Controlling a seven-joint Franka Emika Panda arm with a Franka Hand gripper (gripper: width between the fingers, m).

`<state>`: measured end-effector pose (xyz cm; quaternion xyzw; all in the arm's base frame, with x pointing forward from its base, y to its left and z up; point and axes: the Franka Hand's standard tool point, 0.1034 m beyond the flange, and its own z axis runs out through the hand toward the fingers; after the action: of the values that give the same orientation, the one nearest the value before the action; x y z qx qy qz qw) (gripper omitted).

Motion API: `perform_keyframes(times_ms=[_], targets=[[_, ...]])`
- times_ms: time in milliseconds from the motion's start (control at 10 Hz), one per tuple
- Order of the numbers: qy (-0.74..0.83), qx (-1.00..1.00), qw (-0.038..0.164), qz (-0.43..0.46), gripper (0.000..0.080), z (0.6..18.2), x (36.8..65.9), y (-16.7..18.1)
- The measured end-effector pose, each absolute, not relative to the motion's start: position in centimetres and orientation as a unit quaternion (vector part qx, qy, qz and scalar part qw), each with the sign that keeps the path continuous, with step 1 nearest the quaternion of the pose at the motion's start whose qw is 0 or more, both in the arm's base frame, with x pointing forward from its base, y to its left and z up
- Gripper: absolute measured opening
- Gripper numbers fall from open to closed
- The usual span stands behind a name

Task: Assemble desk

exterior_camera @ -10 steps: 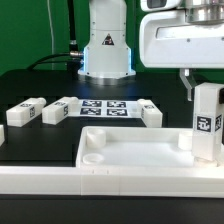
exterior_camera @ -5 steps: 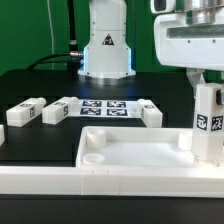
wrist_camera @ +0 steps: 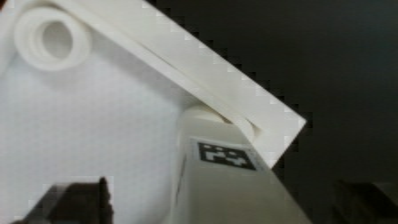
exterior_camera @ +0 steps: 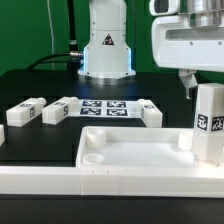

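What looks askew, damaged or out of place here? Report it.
Nothing stands out. One leg stands upright at the tabletop's corner on the exterior view's right. Four more legs lie flat behind it, beside the marker board, with no damage that shows.

In the exterior view's upper right, the gripper (exterior_camera: 206, 80) hangs pointing down, fingers (exterior_camera: 185, 82) spread apart.

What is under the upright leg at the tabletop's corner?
The leg stands upright on a corner of the tabletop, just inside its raised rim. The leg itself covers the contact, so whether a socket lies beneath it cannot be seen.
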<state>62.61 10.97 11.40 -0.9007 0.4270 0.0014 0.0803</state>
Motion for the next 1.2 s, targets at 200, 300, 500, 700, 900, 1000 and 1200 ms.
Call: perform_keyframes(times_ms=[200, 300, 500, 700, 900, 1000, 1200], targets=[[0.35, -0.933, 0.079, -0.001, 0.0648, 11.58, 62.63, 11.03], [0.318, -0.945, 0.079, -0.003, 0.0648, 11.51, 62.59, 11.02], [0.249, -0.965, 0.078, -0.008, 0.0649, 11.49, 62.58, 11.01], [0.179, -0.981, 0.074, -0.014, 0.0649, 11.47, 62.57, 10.96], [0.042, -0.998, 0.042, -0.028, 0.0649, 11.43, 62.59, 10.68], [-0.01, -0.999, 0.031, -0.031, 0.0649, 11.45, 62.64, 10.54], [-0.12, -0.992, 0.021, -0.036, 0.0649, 11.48, 62.73, 10.34]])
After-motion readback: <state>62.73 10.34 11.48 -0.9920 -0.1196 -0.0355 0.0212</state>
